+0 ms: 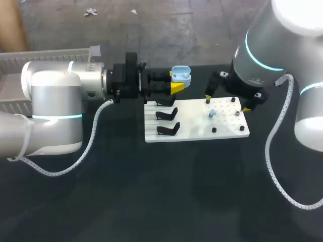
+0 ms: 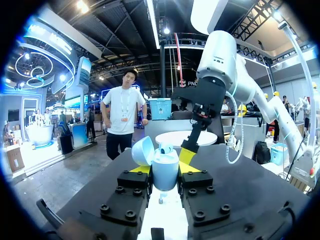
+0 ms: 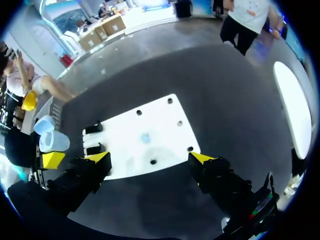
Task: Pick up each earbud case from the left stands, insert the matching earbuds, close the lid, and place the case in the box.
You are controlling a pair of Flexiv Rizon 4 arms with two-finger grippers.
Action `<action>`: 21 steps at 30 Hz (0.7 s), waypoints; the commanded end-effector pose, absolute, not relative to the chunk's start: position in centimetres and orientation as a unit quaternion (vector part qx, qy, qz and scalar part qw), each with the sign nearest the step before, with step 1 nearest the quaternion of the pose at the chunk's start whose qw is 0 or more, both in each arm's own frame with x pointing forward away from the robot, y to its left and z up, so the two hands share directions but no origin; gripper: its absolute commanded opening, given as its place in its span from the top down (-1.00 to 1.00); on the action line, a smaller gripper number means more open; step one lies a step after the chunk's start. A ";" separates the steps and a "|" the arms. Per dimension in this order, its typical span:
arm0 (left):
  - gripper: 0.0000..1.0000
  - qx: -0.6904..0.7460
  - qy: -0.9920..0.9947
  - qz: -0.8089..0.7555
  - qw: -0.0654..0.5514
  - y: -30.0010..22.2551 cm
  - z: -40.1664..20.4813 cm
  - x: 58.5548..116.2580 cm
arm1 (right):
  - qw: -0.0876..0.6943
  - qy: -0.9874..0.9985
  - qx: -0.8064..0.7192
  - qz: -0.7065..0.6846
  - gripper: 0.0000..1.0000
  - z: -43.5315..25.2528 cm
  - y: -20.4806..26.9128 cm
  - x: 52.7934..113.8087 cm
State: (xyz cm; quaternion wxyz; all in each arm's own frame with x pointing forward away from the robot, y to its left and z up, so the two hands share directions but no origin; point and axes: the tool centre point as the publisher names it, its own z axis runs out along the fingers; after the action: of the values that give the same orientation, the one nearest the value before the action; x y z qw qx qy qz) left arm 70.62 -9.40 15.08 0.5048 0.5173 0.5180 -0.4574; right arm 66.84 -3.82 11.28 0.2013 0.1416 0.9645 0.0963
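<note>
Beyond the white board (image 1: 197,128), the left gripper (image 2: 165,172) pinches the earbud case (image 2: 164,161) by its body, a sound hold on something probably light and slick, while the right gripper (image 3: 150,159) hangs spread above the board.

surface: dark table (image 1: 151,201) | on it: white board (image 1: 194,130) | carries: black stands (image 1: 169,129)

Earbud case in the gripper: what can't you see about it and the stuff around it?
- Inside of the earbud case: the tops of the earbuds show, what is below them doesn't.
- Small blue piece on the white board: every view, too small to name.
- Right gripper: head view, its arm covers part of it.
</note>
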 end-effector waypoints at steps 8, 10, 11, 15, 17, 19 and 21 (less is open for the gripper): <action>1.00 0.515 0.517 -0.455 0.509 -9.4 15.0 70.4 | 0.191 0.968 0.124 0.108 -1.00 5.2 -2.8 69.7; 1.00 0.515 0.517 -0.455 0.509 -9.4 15.0 70.4 | 0.183 0.969 0.128 0.107 -1.00 4.3 -2.8 69.9; 1.00 0.515 0.517 -0.455 0.509 -9.4 15.0 70.4 | 0.182 0.969 0.128 0.109 -1.00 3.9 -2.8 70.0; 1.00 0.515 0.517 -0.455 0.509 -9.4 15.0 70.4 | 0.175 0.968 0.139 0.110 -1.00 2.9 -2.9 70.2; 1.00 0.515 0.517 -0.455 0.509 -9.4 15.0 70.4 | 0.173 0.968 0.144 0.114 -1.00 2.8 -2.8 70.2; 1.00 0.515 0.517 -0.455 0.509 -9.4 15.0 70.4 | 0.172 0.967 0.147 0.118 -1.00 2.8 -2.8 70.3; 1.00 0.515 0.517 -0.455 0.509 -9.4 15.0 70.4 | 0.172 0.966 0.148 0.120 -1.00 2.9 -2.7 70.4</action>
State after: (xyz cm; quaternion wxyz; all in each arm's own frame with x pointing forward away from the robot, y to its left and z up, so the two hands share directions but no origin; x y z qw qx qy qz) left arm 70.62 -9.40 15.08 0.5048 0.5173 0.5180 -0.4574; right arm 70.16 -2.81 3.10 0.1721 0.1485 0.9665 0.1190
